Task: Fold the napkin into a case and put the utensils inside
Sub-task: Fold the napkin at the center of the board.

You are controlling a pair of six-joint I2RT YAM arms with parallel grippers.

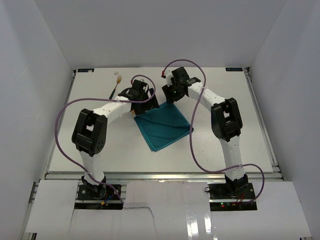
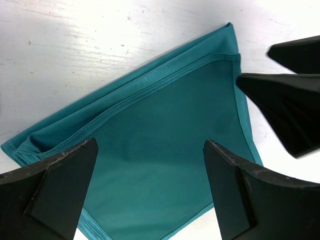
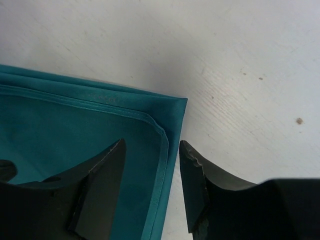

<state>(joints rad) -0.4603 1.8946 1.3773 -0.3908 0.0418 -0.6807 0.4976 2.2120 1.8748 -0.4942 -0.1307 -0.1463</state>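
Top external view: the teal napkin (image 1: 162,127) lies folded near the middle of the white worktop (image 1: 240,115), turned so that its corners point near, far, left and right. The left arm (image 1: 107,112) reaches in from the left to the napkin's far-left edge. The right arm (image 1: 225,120) bends round from the right to its far corner. Well apart from the cloth, at the far left of the worktop, lies the fork (image 1: 116,85), its dark handle pointing near and its pale head far. The knife cannot be made out in any view.

In the left wrist view the left fingers (image 2: 55,190) stand wide apart above the cloth and hold nothing. Between them the napkin shows as stacked layers, with hem lines running along the folded edge. Two more dark finger tips come in from the right of this view, and one of them is right at the napkin's corner.

In the right wrist view the right fingers (image 3: 97,195) are set to a narrow gap that straddles the napkin's hemmed side edge just below a corner. One finger is over the cloth and the other over bare worktop. Cloth edge and worktop both show in the gap, so the fingers are not closed on anything.
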